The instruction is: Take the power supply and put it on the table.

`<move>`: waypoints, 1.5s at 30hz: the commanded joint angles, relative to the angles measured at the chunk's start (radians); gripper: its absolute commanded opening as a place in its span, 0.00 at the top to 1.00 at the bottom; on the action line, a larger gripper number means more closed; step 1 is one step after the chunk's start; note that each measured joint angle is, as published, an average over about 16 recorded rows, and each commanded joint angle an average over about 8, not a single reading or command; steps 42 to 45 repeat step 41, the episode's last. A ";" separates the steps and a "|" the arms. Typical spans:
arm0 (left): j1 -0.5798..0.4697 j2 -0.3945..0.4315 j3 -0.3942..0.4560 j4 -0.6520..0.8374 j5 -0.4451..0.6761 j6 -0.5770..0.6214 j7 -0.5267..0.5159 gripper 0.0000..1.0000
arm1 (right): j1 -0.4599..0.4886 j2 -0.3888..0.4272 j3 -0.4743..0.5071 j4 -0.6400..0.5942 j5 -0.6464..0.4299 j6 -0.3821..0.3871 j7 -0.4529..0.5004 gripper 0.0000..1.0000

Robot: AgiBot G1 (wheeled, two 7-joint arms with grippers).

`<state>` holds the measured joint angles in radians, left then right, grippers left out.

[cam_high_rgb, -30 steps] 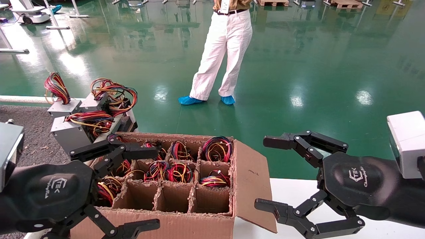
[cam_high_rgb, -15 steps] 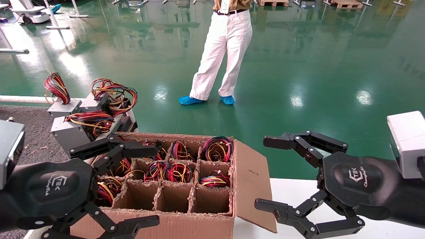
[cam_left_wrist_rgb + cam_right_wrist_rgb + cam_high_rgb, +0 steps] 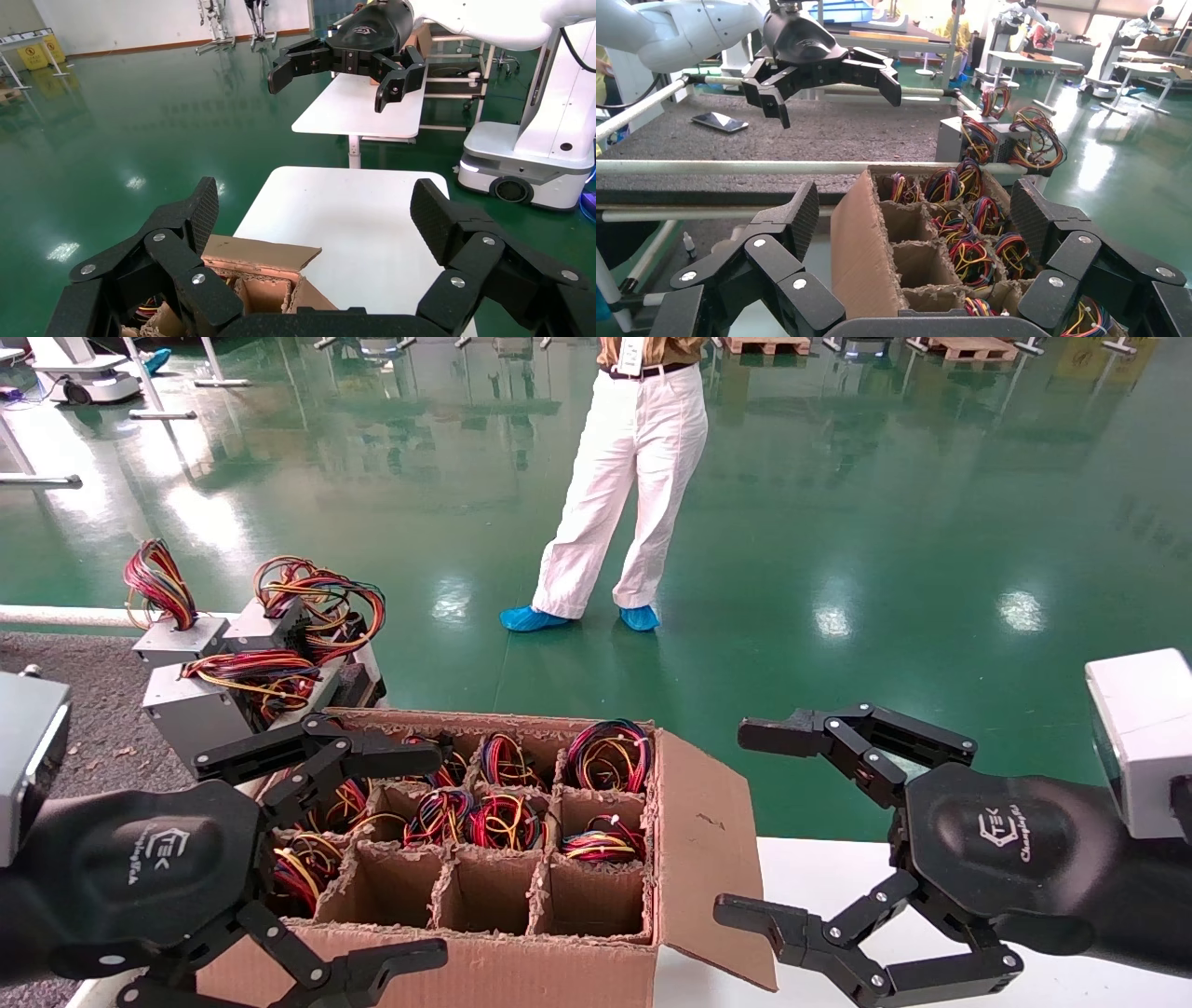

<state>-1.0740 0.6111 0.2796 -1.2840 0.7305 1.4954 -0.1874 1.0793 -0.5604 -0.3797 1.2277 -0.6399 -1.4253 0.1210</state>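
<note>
A factory or robot test hall: a wide, glossy green floor (image 3: 885,523) runs off in every direction, with wooden pallets (image 3: 968,346) at the far edge. White work tables (image 3: 358,105) stand about, and a wheeled robot base (image 3: 534,161) stands on the floor beside them. A person in white trousers and blue shoe covers (image 3: 619,495) stands by, and a divided carton (image 3: 521,859) holds bundles of coloured wires.

Bright overhead light throws white glare patches across the glossy green floor (image 3: 838,523); shadows stay soft, everything reads sharp.
</note>
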 commanded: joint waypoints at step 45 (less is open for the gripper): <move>-0.001 0.000 0.000 0.001 0.001 0.000 0.000 0.00 | 0.000 0.000 0.000 0.000 0.000 0.000 0.000 0.00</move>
